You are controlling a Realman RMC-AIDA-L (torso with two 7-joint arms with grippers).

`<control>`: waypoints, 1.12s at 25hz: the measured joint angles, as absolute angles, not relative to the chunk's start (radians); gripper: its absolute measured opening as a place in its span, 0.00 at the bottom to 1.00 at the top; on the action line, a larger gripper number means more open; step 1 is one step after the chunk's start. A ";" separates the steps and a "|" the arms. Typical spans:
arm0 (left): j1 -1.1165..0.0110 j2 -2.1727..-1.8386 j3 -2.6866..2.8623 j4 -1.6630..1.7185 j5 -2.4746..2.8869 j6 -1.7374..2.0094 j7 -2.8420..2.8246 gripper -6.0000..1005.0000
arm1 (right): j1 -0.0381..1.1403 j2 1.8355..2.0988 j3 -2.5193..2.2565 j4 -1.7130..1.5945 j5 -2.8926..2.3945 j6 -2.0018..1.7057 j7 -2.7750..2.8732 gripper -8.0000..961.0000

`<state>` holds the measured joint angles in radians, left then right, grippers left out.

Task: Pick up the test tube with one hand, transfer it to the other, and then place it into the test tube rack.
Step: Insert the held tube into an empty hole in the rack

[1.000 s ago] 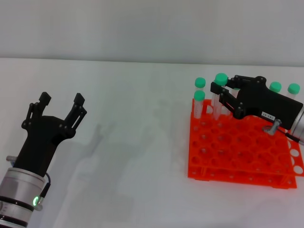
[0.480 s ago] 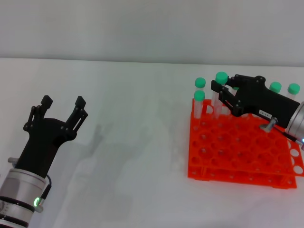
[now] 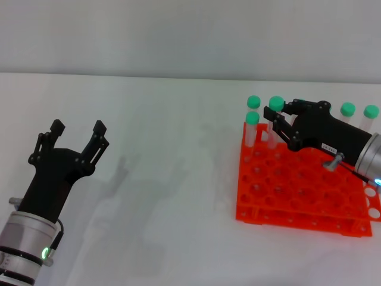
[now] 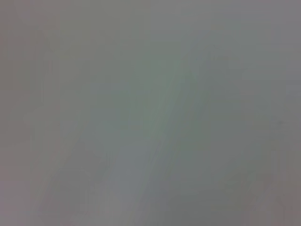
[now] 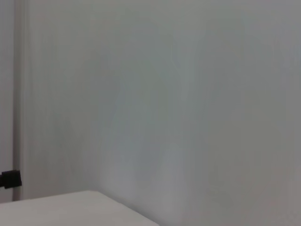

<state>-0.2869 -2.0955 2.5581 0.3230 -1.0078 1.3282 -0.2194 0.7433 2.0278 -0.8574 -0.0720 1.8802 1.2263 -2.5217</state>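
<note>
Left gripper (image 3: 76, 132) splayed wide, arm low at near left; right gripper (image 3: 278, 120) outstretched at far right.

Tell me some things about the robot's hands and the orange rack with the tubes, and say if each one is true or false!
1. The left gripper is open over the bare table. True.
2. The left gripper holds a tube. False: it holds nothing.
3. The right gripper is at the back of the orange rack, at a green-capped tube. True.
4. The rack is blue. False: it is orange-red.
5. Every tube lies flat on the table. False: the ones in view stand upright in the rack.
</note>
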 joint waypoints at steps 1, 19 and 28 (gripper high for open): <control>-0.287 -2.095 2.558 0.323 -1.008 1.328 -0.219 0.89 | 0.743 2.028 -0.857 -0.067 1.882 1.226 -2.530 0.29; -0.297 -2.095 2.561 0.322 -1.008 1.328 -0.219 0.89 | 0.733 2.028 -0.860 -0.027 1.894 1.161 -2.539 0.33; -0.298 -2.095 2.562 0.322 -1.002 1.328 -0.224 0.89 | 0.703 2.028 -0.865 -0.031 1.891 1.198 -2.506 0.39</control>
